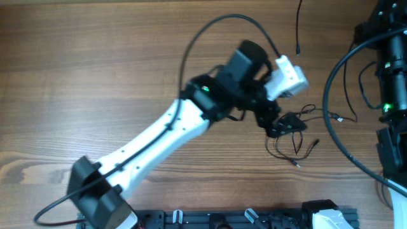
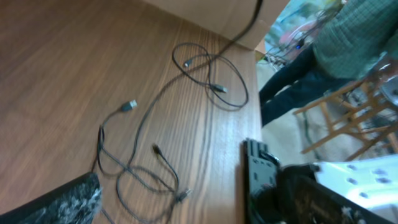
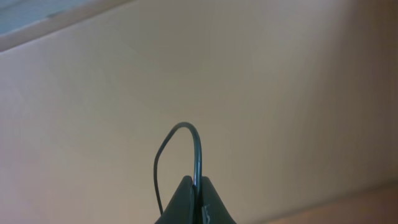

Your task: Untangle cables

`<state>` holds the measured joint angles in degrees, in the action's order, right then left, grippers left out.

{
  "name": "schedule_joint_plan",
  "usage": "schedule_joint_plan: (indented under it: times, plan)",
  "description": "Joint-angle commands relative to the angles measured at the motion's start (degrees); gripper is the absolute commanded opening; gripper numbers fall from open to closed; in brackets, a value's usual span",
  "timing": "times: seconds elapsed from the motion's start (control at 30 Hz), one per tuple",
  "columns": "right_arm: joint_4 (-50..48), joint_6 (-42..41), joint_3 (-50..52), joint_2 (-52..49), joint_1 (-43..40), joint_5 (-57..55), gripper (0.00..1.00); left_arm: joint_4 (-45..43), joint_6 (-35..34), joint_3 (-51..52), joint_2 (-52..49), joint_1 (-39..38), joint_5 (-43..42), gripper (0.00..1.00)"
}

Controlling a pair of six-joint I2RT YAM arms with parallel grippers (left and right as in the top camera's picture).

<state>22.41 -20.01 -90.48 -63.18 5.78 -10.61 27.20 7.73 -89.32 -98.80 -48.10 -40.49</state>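
Left gripper (image 1: 287, 124) wide open, empty, above loose cables (image 1: 294, 145) near the table's (image 1: 95, 76) right edge. Right gripper (image 3: 196, 186) pinched closed on one cable (image 3: 198, 149).

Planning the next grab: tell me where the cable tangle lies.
Overhead view: the cables lie right of centre, partly beneath the left fingers.

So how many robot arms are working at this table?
2. The left arm stretches across the table, above the cables; the right arm stands at the right edge, partly cut off.
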Motion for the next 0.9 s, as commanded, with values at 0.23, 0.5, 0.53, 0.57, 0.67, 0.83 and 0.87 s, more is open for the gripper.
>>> schedule_joint_plan:
  times: [0.23, 0.5, 0.53, 0.57, 0.67, 0.83, 0.87]
  plan:
    - [3.78, -17.7, -0.61, -1.38, -14.91, 21.18, 0.05, -22.14, -1.57, -0.7, -8.96, -6.19, 7.34, 1.0]
    - [3.17, -20.44, -0.61, -4.15, -19.69, 30.14, 0.05, -27.71, -3.72, -0.7, -10.19, -8.13, 6.25, 1.0]
    - [2.84, -20.96, -0.61, -4.37, -19.69, 30.77, 0.05, -27.93, -3.69, -0.7, -10.19, -8.74, 6.27, 1.0]
    - [2.29, -21.22, -0.61, -4.42, -19.69, 31.56, 0.05, -28.24, -3.69, -0.7, -10.19, -9.2, 6.29, 1.0]
    - [1.62, -23.54, -0.61, -4.55, -19.69, 33.29, 0.05, -30.67, -3.72, -0.7, -10.6, -10.56, 7.06, 1.0]
    - [1.88, -23.61, -0.59, -4.55, -19.69, 35.58, 0.05, -34.95, -8.41, -0.7, -11.02, -10.99, 12.09, 1.0]
    - [2.03, -23.61, -0.59, -4.55, -19.69, 35.56, 0.05, -35.63, -8.68, -0.7, -11.06, -10.99, 12.11, 1.0]
